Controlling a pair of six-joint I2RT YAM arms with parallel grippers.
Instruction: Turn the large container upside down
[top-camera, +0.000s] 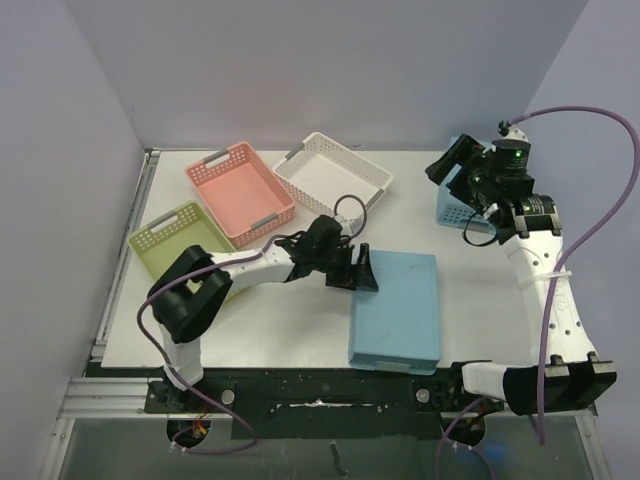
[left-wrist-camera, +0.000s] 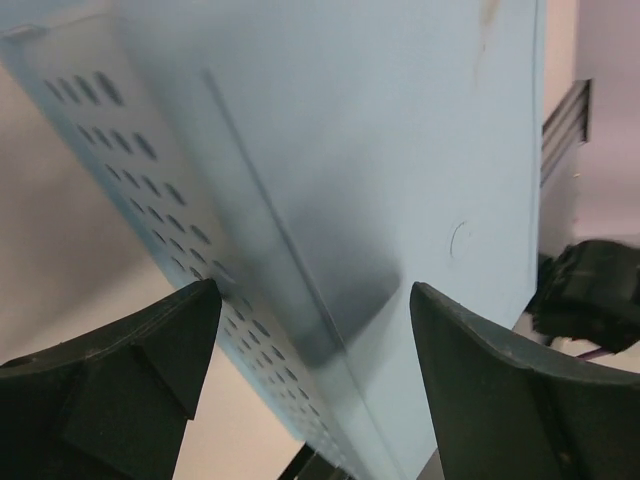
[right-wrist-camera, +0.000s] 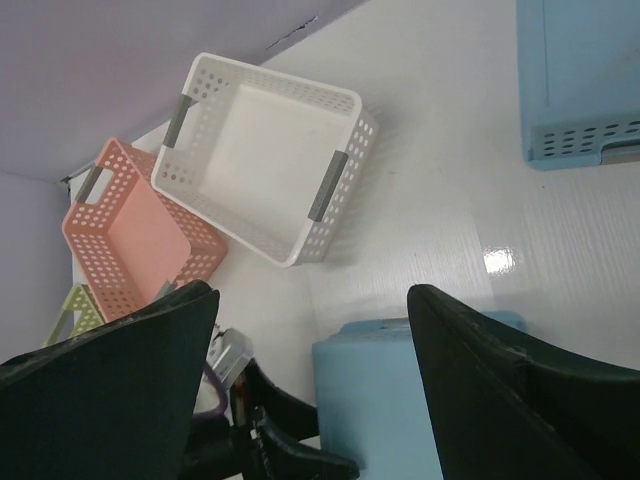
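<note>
Left pincer (left-wrist-camera: 310, 330) at unlabelled blue container (left-wrist-camera: 400, 150)

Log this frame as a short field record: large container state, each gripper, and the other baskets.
large container: blue, lying bottom-up near the table's front edge
left gripper: open, at the container's far-left corner; contact unclear
right gripper: open, raised over the far right, holding nothing
other blue container: far right, partly hidden by the right arm
white basket: upright, far centre
pink basket: upright, left of the white one
green basket: upright, nearest the left edge
</note>
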